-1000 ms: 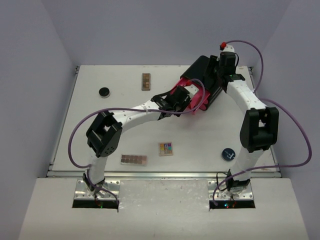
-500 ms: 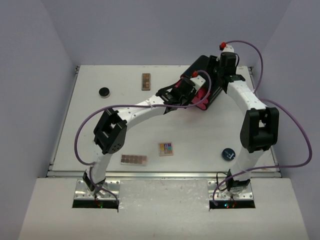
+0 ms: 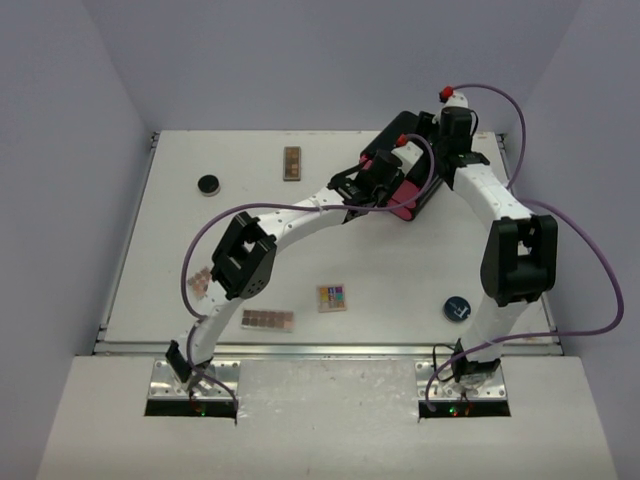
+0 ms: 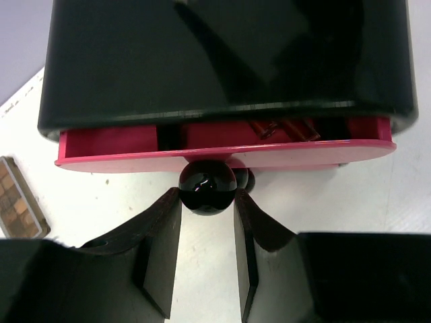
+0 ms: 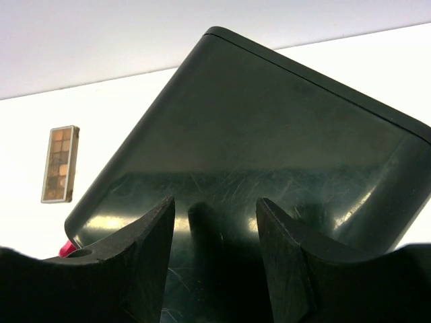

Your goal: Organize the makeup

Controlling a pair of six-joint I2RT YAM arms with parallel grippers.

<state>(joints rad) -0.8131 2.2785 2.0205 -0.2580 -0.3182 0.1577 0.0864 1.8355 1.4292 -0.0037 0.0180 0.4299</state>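
The drawer knob (image 4: 207,183) was pinched by the left hand (image 4: 207,203) to work the pink drawer (image 4: 121,151). The black box (image 5: 283,128) was apparently braced by the half-spread, empty right hand (image 5: 215,210).

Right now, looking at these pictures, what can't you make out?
Inside the pink plastic drawer with the round black knob: left wrist view, the glossy black box covers all but a slit.
Brown eyeshadow palette: left wrist view, cut off by the left edge.
Small flat palette: top view, half under the elbow of the left arm.
Right claw: right wrist view, touching the box lid or hovering, unclear.
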